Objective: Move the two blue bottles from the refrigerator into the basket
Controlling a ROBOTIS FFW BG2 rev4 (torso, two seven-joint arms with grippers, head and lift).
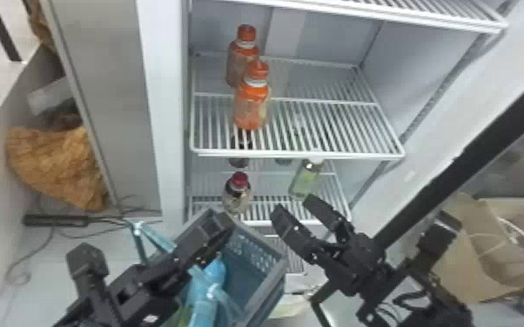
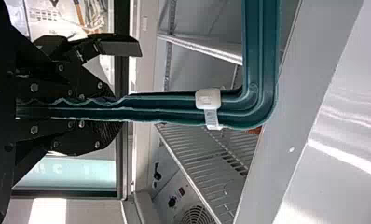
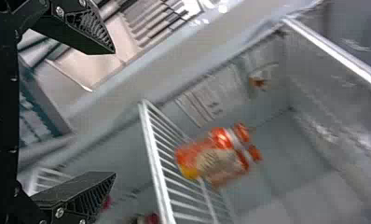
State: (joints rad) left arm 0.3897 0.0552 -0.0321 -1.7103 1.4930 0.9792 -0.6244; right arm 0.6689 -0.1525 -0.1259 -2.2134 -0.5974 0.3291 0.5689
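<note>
Above the wire shelf (image 1: 339,155), towards three o'clock from the orange bottles (image 1: 251,106), the right claw (image 1: 294,204) could pass. Around that claw, the green bottle (image 1: 307,179) obstructs one o'clock, the red-capped bottle (image 1: 238,193) nine, the basket (image 1: 252,256) seven.

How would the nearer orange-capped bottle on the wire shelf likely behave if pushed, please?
The bottle, taller than wide, would probably tip if pushed near its cap. Its rounded sides suggest it could roll once down.
</note>
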